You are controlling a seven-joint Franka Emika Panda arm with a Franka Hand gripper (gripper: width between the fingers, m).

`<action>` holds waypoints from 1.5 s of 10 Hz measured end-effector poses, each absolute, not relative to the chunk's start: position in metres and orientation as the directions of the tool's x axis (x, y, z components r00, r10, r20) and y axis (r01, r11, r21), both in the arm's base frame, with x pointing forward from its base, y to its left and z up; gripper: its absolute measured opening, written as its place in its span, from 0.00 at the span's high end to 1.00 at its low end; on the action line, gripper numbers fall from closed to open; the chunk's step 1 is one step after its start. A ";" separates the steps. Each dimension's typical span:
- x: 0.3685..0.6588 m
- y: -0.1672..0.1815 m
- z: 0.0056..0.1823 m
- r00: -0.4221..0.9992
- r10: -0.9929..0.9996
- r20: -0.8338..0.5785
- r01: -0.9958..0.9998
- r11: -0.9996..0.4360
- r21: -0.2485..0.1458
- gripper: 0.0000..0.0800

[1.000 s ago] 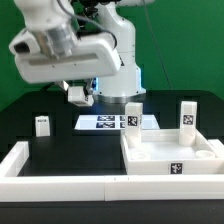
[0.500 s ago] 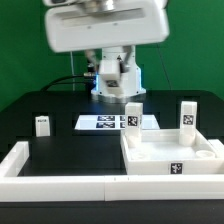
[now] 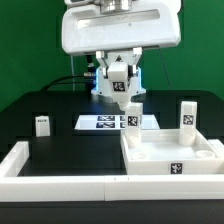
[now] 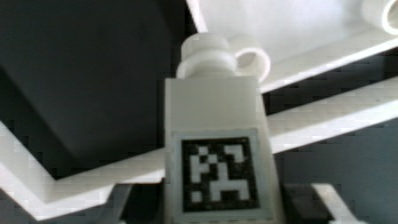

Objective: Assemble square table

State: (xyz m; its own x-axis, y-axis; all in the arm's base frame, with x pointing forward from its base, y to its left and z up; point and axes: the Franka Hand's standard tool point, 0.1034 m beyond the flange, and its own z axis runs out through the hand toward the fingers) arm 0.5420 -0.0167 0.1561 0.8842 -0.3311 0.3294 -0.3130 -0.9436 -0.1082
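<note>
Exterior view, from the front: the white wall bars (image 3: 60,186) run along the bottom of the frame, fencing in the black surface so that parts have something to be pushed against. Just behind them, lower right, the table top (image 3: 172,158) lies rim-up, just short of the corner of the bars, which I'd guess is meant to keep it from turning while legs go in. Two legs already stand upright at its back corners, one mid-frame (image 3: 131,119) and one at the right (image 3: 187,115). The nearer sockets look empty.

A spare leg (image 3: 41,124) waits alone at the left, well apart from the rest. The marker board (image 3: 103,122) lies flat at centre.

Behind and above all this, upper centre, the gripper (image 3: 119,79) is clamped on a fourth leg (image 3: 120,92), hanging upright and clear of the mid-frame leg. The wrist view shows it gripped low, with its round end free and pointing toward the white top, probably ready for a socket.
</note>
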 end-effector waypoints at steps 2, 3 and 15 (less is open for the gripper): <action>0.564 0.060 0.148 0.833 -0.343 0.434 -0.304 -0.939 -0.159 0.64; 0.570 0.085 0.140 0.812 -0.360 0.460 -0.315 -0.933 -0.175 0.64; 0.562 0.119 0.094 0.792 -0.165 0.588 -0.200 -0.980 -0.006 0.64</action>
